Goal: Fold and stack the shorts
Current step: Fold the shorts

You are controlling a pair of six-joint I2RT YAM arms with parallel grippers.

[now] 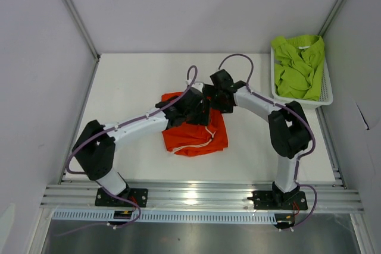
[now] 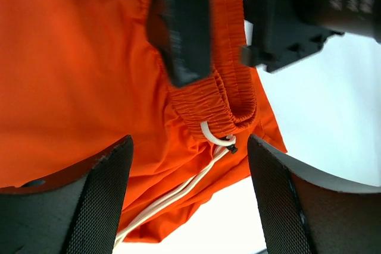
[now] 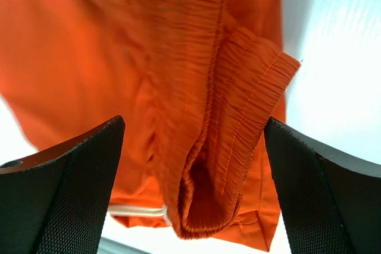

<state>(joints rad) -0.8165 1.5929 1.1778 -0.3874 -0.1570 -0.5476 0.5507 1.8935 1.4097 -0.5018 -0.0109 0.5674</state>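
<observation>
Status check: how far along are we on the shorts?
Done: the orange shorts lie roughly folded on the table. In hand: the left gripper and right gripper hang open over the waistband, gripping nothing. Left: tidying that fold, then the lime green shorts, crumpled in the white basket, need folding and stacking.

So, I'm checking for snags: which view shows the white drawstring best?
Left wrist: the drawstring shows close and sharp, knot included, against the orange shorts. The top view shows it small; the right wrist shows only a sliver at the bottom.
</observation>
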